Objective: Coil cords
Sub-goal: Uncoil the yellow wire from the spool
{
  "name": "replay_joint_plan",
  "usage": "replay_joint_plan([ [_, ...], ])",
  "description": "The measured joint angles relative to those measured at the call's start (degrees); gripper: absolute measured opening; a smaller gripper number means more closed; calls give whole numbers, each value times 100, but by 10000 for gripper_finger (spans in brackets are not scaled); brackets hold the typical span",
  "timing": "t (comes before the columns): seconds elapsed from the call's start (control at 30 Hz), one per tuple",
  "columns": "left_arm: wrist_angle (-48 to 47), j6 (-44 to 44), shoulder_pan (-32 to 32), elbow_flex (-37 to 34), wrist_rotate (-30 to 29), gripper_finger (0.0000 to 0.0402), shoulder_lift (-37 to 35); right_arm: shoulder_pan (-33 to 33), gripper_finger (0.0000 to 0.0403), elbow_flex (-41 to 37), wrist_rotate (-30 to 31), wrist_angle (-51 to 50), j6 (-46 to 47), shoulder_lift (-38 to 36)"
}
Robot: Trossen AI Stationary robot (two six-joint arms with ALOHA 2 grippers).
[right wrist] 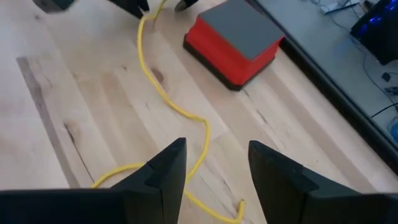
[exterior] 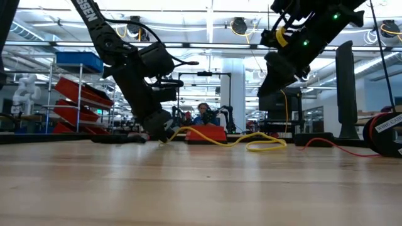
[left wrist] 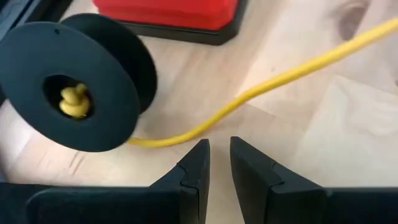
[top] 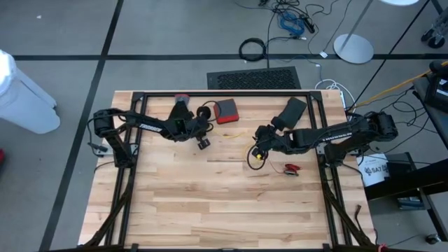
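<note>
one yellow cord (right wrist: 163,93) lies across the desk (top: 210,203), running from a black spool (left wrist: 74,87) beside one red box (right wrist: 233,40) toward a loose loop under the right claw (right wrist: 211,171), whose fingers stand apart above the cord. the left claw (left wrist: 214,165) sits low by the spool, fingers nearly together with nothing between them, the cord just ahead. one red-tipped piece (top: 291,169) lies nearby (detail too small to make out).
</note>
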Motion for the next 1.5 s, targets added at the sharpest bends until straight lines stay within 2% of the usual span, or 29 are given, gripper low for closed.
replay_joint_plan([
  [0.2, 11, 2, -87, 0, 0, 71, 0, -67, 160, -1, -9, 569, -17, 718],
  [0.47, 13, 4, -98, 0, -3, 71, 0, -271, 160, -1, -421, 3206, -612, 1862],
  [0.67, 13, 4, -98, 0, -3, 71, 0, -631, 160, -1, -392, 4186, -797, 2377],
  [0.87, 20, 7, -99, 0, -5, 71, 0, -1060, 160, -3, -151, 4458, -793, 2381],
  [1.07, 20, 7, -98, 0, -7, 71, 0, -1400, 160, -1, -583, 5430, -522, 2372],
  [1.23, 17, 7, -98, 0, -9, 71, 0, -1448, 160, -1, -591, 5843, -440, 2372],
  [1.5, 17, 7, -99, 0, -11, 71, 0, -1341, 160, -1, -586, 5887, -485, 2372],
])
